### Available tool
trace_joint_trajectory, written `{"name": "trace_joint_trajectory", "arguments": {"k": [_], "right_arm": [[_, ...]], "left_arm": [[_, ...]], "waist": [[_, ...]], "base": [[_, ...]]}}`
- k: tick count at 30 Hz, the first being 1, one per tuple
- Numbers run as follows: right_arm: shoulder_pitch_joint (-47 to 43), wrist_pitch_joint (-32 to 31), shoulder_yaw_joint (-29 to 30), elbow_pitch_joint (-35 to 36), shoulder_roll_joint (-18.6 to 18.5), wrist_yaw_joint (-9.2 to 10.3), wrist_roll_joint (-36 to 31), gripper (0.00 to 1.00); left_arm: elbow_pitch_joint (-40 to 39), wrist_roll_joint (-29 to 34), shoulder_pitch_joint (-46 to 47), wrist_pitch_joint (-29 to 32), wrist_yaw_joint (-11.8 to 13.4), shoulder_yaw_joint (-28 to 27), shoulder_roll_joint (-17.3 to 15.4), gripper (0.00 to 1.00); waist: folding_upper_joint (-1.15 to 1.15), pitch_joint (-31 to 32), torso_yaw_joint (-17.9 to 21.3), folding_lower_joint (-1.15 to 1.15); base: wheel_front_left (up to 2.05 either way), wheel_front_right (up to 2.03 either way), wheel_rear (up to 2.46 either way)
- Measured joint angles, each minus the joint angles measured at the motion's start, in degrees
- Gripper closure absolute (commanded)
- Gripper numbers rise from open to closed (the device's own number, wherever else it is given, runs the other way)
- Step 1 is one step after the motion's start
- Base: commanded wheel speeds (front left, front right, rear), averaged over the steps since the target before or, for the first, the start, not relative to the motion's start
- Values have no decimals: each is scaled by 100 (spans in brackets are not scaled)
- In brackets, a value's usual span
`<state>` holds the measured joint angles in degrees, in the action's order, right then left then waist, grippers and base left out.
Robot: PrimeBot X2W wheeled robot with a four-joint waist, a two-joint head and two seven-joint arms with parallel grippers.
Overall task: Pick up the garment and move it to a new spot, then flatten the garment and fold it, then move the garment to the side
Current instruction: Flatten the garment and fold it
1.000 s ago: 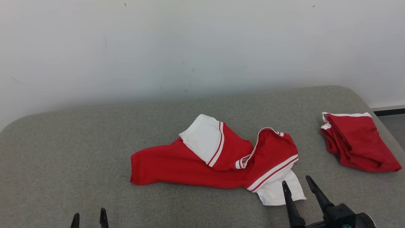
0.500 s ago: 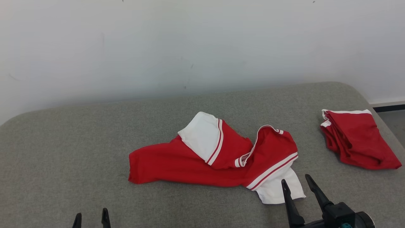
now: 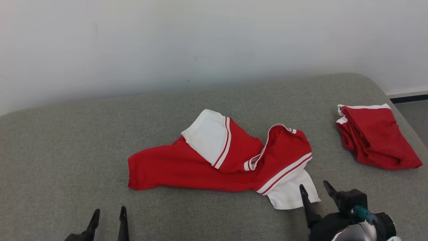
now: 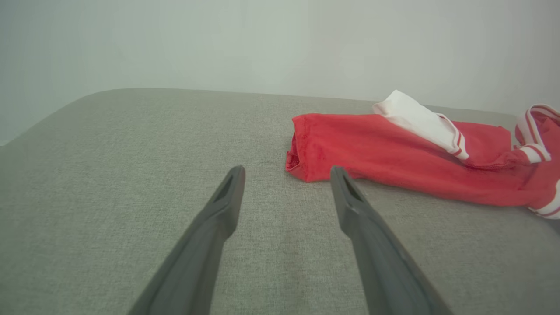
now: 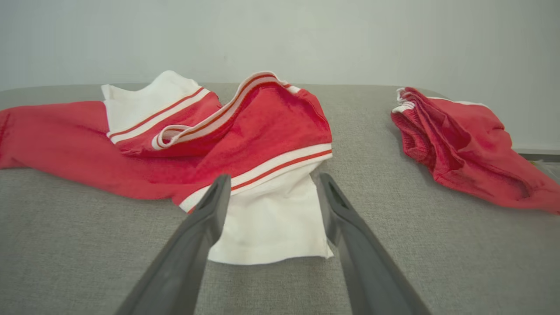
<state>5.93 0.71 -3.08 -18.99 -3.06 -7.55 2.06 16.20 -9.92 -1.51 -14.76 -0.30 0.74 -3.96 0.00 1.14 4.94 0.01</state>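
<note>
At tabletop (image 3: 60, 150) centre: garment (image 3: 187, 170), red w/ white sleeves, crumpled, long axis L–R. Near white sleeve (image 3: 291, 197) lies just ahead of right end effector (image 3: 314, 184); fingers spread, nothing held, contact w/ sleeve unclear. Left end effector (image 3: 110, 209) by front edge, fingers also spread, empty, apart from garment's red hem (image 4: 302, 148). Second red pile (image 3: 374, 137) near right edge, well apart from garment. Open room: about the left third, plus strip btwn garment and wall (image 3: 200, 40). Far corners rounded.
</note>
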Motion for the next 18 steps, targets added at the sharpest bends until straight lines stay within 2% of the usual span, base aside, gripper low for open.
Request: {"name": "trace_joint_trajectory", "arguments": {"k": [5,18], "right_arm": [[292,-463,221,-354,-25,0,-20,0],[850,-548,415,-704,-16,0,-174,0]], "left_arm": [[793,-15,719,4,-77,34,-68,0],[2183,147,2001,-21,-98,244,-140,0]], "waist": [[0,-178,78,0],[1,-896,258,0]], "base": [[0,0,0],[0,0,0]]}}
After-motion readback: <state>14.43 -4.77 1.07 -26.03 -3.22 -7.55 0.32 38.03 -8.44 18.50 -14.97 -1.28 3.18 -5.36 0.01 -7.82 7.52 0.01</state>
